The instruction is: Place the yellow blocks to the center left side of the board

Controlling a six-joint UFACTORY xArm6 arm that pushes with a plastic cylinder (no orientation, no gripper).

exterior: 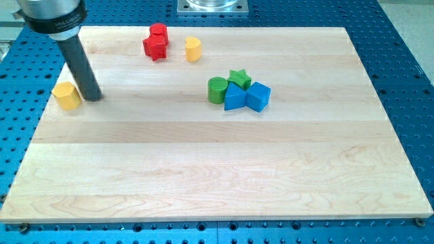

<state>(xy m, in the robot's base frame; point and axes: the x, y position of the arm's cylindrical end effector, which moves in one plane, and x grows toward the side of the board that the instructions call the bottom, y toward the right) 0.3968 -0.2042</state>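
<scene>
A yellow hexagon-like block (67, 95) sits near the board's left edge, in the upper half of the view. My tip (93, 97) rests just to its right, close to it or touching. A second yellow block (193, 49), heart-like in shape, stands near the view's top, right of centre-left. The dark rod runs up and left from the tip to the arm's end at the view's top left corner.
Two red blocks (156, 42) stand together left of the yellow heart-like block. A cluster sits right of centre: a green cylinder (217, 89), a green star (238, 77), a blue block (234, 97) and a blue cube (258, 95). The wooden board (217, 176) lies on a blue perforated table.
</scene>
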